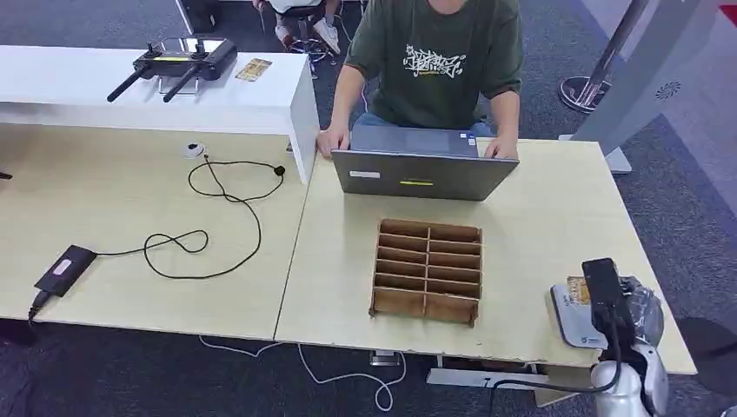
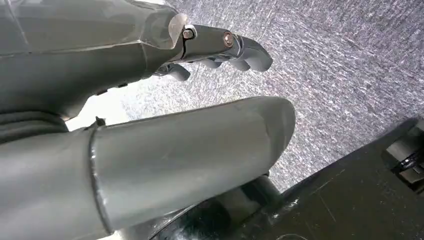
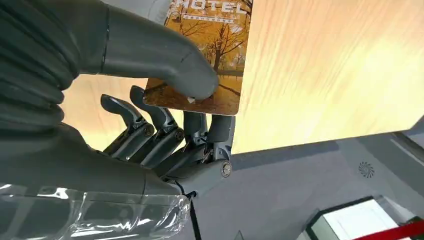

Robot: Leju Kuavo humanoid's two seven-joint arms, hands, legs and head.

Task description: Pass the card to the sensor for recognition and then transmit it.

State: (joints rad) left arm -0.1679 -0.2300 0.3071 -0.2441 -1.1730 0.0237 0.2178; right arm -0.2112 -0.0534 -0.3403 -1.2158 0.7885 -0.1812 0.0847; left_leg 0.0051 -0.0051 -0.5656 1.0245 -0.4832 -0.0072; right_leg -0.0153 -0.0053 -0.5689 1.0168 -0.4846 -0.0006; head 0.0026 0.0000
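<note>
A hotel card printed with autumn trees is pinched in my right hand, thumb on its face and fingers underneath. In the head view my right hand is at the front right of the table, and the card lies over the white sensor pad at the table's edge. I cannot tell whether the card touches the pad. A wooden slotted box with several compartments stands mid-table, left of the hand. My left hand hangs over grey carpet and holds nothing, its fingers slightly curled and apart from the thumb.
A person sits across the table with hands at the sides of a grey laptop. On the left table lie a looping black cable and a black box. A remote controller and another card rest on the white shelf.
</note>
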